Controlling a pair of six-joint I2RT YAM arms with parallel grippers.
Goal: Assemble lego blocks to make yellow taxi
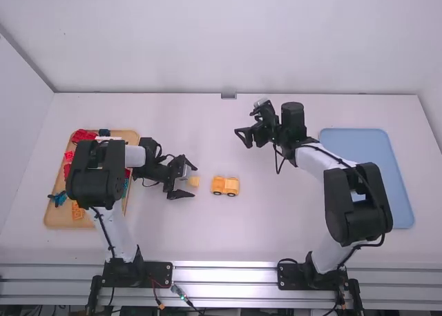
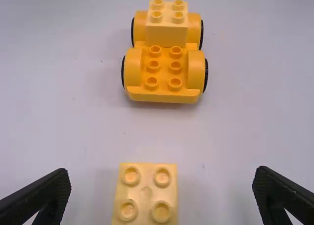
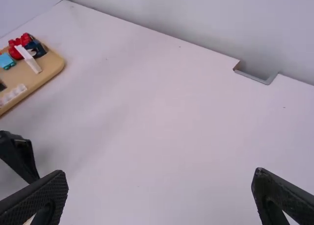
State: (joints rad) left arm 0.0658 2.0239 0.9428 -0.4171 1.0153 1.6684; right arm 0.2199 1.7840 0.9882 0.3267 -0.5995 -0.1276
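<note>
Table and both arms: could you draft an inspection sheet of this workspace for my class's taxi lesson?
Surface: white table, pale.
Job's things: wheeled yellow base with a paler block on it; loose pale-yellow block nearby.
Clutter: tan tray with red, blue and orange pieces; blue tray at the right.
Left gripper: open, fingers either side of the loose block.
Right gripper: open, holding nothing.
Cables: black, along both arms.
Surroundings: white walls; metal rail by the arm bases.
</note>
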